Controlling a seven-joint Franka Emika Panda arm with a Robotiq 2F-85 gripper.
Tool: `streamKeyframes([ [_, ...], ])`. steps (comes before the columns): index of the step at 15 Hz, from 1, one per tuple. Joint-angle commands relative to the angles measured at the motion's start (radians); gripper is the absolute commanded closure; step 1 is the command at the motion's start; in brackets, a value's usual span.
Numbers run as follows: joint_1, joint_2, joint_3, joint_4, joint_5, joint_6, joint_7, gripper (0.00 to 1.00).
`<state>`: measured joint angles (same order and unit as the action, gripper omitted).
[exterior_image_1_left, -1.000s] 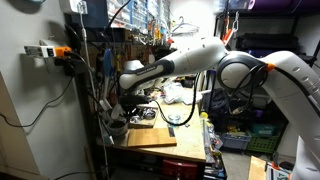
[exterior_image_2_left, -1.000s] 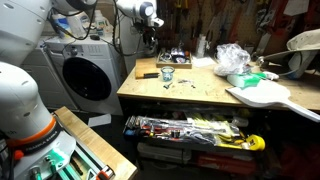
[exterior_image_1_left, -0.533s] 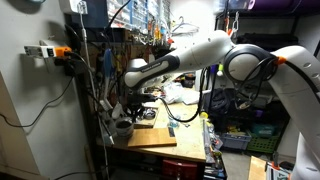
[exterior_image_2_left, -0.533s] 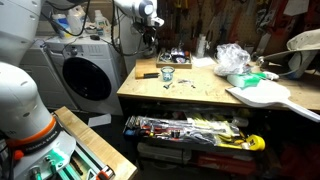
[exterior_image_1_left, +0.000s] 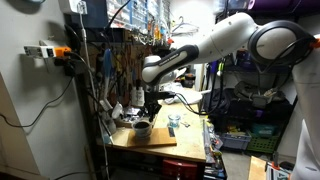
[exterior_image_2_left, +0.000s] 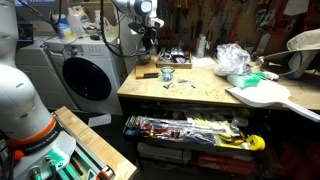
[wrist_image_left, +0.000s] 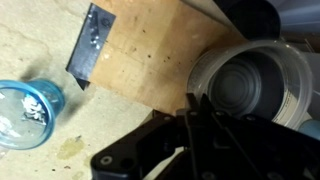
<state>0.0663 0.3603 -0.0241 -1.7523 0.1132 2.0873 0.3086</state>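
Note:
My gripper (wrist_image_left: 190, 104) is shut, its thin fingertips pinched on the left rim of a grey round container (wrist_image_left: 245, 90). In an exterior view the gripper (exterior_image_1_left: 148, 112) hangs straight down and holds the dark container (exterior_image_1_left: 142, 128) over a wooden board (exterior_image_1_left: 160, 138). The board (wrist_image_left: 150, 50) fills the middle of the wrist view. A small blue cup (wrist_image_left: 25, 112) stands on the bench beside the board and shows in both exterior views (exterior_image_1_left: 172, 121) (exterior_image_2_left: 166, 73). In the exterior view from the front the gripper (exterior_image_2_left: 148, 50) is at the bench's back left.
A dark metal plate (wrist_image_left: 92, 42) lies at the board's edge. The workbench (exterior_image_2_left: 200, 95) carries a crumpled plastic bag (exterior_image_2_left: 232, 58) and a white dustpan. A washing machine (exterior_image_2_left: 90, 75) stands beside it and an open tool drawer (exterior_image_2_left: 190, 130) below. Hanging tools (exterior_image_1_left: 108, 75) line the wall.
The arm has swung to the right along the bench and the grey container has moved with the gripper, from the bench's left edge to above the wooden board.

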Motion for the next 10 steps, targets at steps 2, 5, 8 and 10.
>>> streamKeyframes([
  [2,-0.042,-0.197,0.002,-0.292,-0.004,0.085,-0.131,0.99],
  [5,-0.071,-0.265,-0.003,-0.407,0.015,0.178,-0.209,0.99],
  [8,-0.094,-0.3,-0.015,-0.483,0.027,0.27,-0.216,0.99],
  [10,-0.107,-0.307,-0.023,-0.512,0.032,0.31,-0.225,0.99],
])
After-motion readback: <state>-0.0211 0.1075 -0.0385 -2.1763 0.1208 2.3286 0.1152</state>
